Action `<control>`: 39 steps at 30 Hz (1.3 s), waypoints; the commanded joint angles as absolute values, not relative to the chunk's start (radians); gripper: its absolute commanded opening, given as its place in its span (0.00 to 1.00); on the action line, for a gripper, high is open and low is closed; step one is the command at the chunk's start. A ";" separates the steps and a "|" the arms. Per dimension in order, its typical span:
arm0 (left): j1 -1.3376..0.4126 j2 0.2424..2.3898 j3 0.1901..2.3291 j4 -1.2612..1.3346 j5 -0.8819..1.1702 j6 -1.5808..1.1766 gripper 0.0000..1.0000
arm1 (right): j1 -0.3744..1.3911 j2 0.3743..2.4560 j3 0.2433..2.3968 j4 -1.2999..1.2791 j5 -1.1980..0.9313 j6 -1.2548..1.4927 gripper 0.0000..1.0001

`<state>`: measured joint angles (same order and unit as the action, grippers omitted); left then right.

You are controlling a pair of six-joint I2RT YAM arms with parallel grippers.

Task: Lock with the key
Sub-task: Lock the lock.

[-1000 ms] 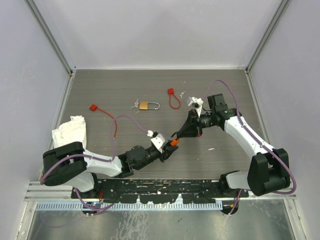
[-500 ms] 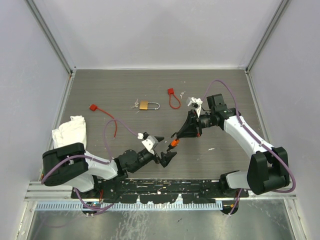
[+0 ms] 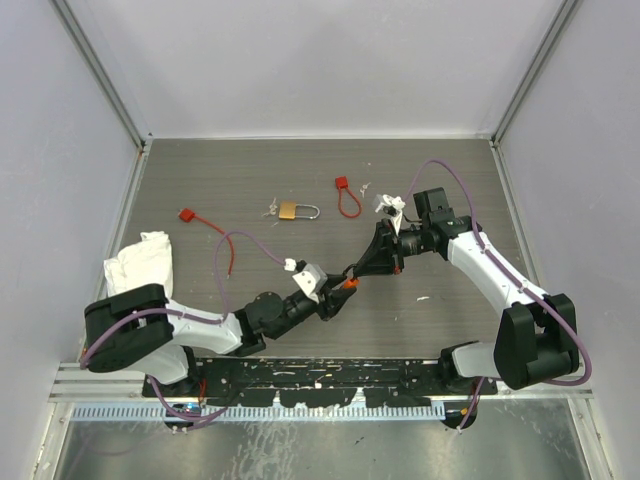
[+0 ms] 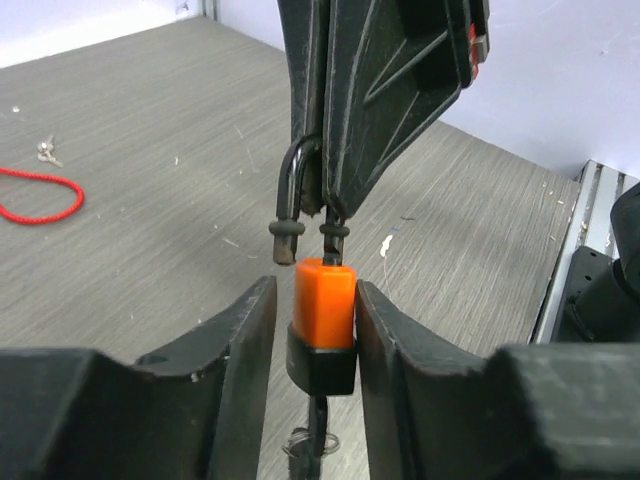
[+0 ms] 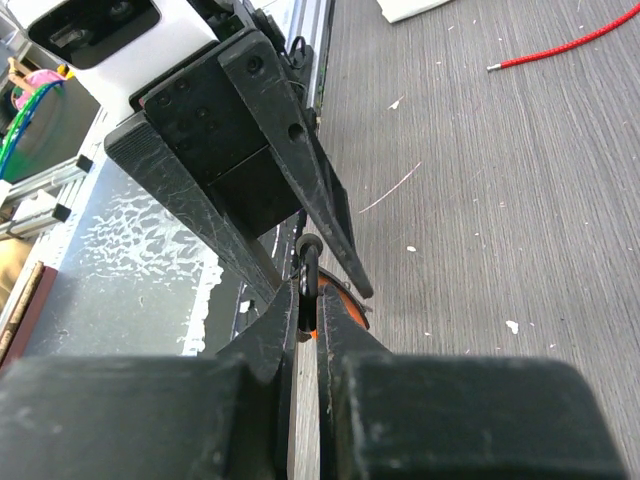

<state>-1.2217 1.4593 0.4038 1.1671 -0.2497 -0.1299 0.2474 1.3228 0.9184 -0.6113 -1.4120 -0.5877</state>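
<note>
two grippers shared the orange padlock point(image 4: 323, 295): right gripper point(image 5: 312, 300) pinched tight on the shackle point(image 4: 290, 190), left gripper point(image 3: 336, 298) flanked the body (grip unclear). key point(image 4: 318, 440) hung beneath, in the keyhole. best bet: steady body, push shackle home, turn gently.

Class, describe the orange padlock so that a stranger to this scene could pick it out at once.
Start at the grey table and look near its front middle. The orange padlock hangs there off the surface, its dark shackle pinched by the right gripper. Unlike the brass padlock lying farther back, it has an orange body.
</note>
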 commanded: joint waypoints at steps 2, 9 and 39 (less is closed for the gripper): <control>-1.218 1.417 0.424 1.132 -0.292 -0.096 0.40 | 0.246 1.318 0.955 -0.604 -1.466 -0.577 0.01; -1.218 1.377 0.415 1.073 -0.268 -0.096 0.65 | 0.246 1.318 0.955 -0.604 -1.467 -0.577 0.01; -1.126 0.875 0.487 0.158 0.085 0.068 0.00 | 0.211 1.205 0.979 -0.677 -1.245 -0.730 0.68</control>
<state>-1.1553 0.9981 0.4084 0.4282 -0.0158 0.0006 0.2291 1.2789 0.9195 -0.6296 -1.3144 -0.6228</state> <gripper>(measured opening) 0.209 0.644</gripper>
